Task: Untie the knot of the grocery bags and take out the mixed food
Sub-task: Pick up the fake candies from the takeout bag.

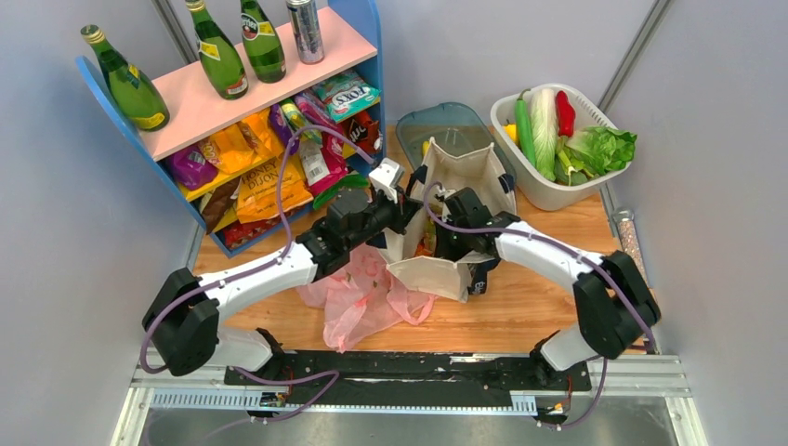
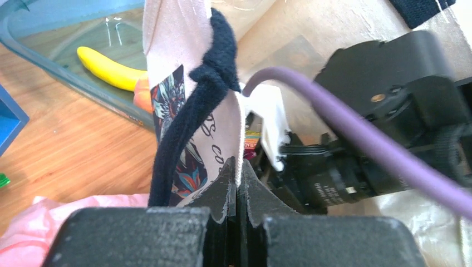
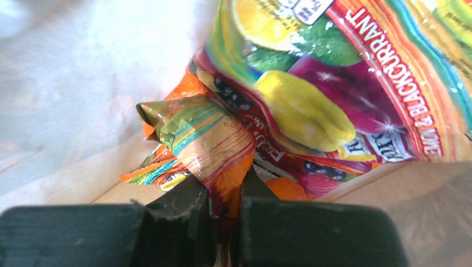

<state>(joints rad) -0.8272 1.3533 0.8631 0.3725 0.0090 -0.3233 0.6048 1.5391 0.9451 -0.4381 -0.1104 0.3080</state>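
The tote [image 1: 462,167] stands open mid-bench [image 1: 539,311], and the pink bag [image 1: 367,297] lies slack just in front of it, to the left. Down inside the tote, the right claw [image 3: 225,194] is clamped on the crumpled corner of a bright packet [image 3: 211,147]. The left claw [image 2: 236,189] pinches the tote's rim beside a navy strap [image 2: 183,128].

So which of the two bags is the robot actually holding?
The cream canvas tote: the left gripper pinches its rim, while the pink plastic bag lies slack beside it.
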